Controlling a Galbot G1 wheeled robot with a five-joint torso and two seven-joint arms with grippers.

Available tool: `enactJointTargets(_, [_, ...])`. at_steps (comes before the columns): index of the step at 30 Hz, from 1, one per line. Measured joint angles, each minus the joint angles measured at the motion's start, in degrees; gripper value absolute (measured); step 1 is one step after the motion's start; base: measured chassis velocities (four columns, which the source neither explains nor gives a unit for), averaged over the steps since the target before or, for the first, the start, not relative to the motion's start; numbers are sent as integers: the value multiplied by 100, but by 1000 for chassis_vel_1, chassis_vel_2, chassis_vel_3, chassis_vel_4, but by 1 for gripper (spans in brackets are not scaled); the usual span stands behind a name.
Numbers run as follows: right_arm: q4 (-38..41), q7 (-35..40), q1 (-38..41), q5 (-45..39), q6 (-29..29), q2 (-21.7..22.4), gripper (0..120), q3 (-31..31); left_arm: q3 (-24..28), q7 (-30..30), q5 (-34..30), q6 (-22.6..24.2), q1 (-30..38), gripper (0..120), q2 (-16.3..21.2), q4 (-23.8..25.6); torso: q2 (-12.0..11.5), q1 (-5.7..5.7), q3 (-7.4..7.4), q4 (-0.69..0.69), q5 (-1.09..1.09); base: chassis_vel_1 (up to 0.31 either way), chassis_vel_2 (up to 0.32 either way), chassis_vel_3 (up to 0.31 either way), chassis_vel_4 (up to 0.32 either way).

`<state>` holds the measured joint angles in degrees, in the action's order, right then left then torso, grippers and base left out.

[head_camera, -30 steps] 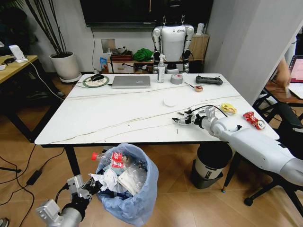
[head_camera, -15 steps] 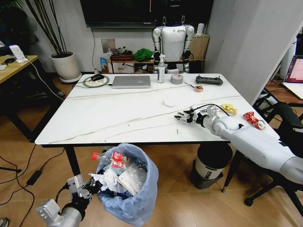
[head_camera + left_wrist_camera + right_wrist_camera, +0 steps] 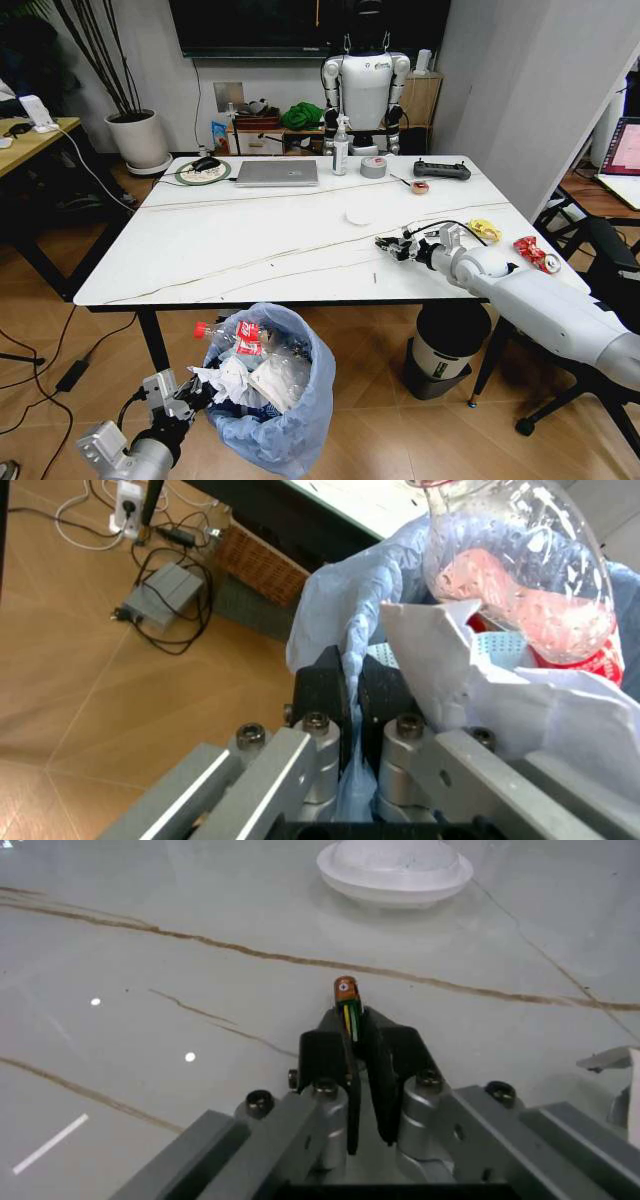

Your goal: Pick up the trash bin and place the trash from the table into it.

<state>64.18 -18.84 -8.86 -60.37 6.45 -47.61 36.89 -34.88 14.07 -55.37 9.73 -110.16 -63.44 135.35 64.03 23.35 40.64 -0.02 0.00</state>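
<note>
In the head view the table [image 3: 250, 240] takes up the middle of the frame, with a laptop [image 3: 277, 173], a spray bottle [image 3: 341, 146] and a tape roll [image 3: 373, 167] along its far edge and a white lid [image 3: 358, 215] near its centre. The right arm comes in from the lower right, and the right gripper [image 3: 388, 244] sits low over the tabletop at centre right, just in front of the lid. Right of it on the table lie a yellow wrapper [image 3: 484, 229] and a crushed red can [image 3: 532, 252]. Under the table's near edge, at lower centre, the bin [image 3: 300, 430] stands on the floor, its blue bag stuffed with tissues [image 3: 235, 382] and a red-capped bottle [image 3: 235, 335]. The left gripper [image 3: 190, 395] is at lower left, at the bin's rim. In the left wrist view the left gripper [image 3: 352, 694], at centre, has its black fingers pinched tight on a fold of the blue bag [image 3: 340, 607]; the bottle [image 3: 515, 570] and white tissues [image 3: 470, 682] fill the upper right. In the right wrist view the right gripper [image 3: 352, 1039], at centre, is clamped on a small battery whose orange tip pokes out past the fingers, just above the veined tabletop [image 3: 150, 990]; the lid [image 3: 394, 870] sits at top centre.
</note>
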Motion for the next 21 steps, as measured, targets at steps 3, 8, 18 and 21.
enactJointTargets(3, [-4,-6,-5,10,-11,-1,0,-2,-3,0,-4,-1,1,0,3,2,0,0,0,0,0,0,0,0,0])
enactJointTargets(8, [6,-25,1,11,-16,5,0,-5,20,0,-5,-2,10,0,5,2,0,0,0,0,0,0,0,0,0])
enactJointTargets(18, [447,-41,130,-110,-7,195,0,-3,68,-1,-7,-2,29,0,44,2,-2,0,0,0,-1,0,0,0,0])
enactJointTargets(21, [715,-41,151,-187,-8,285,0,-36,102,-1,-5,-2,41,0,50,2,-2,1,1,0,0,0,0,0,0])
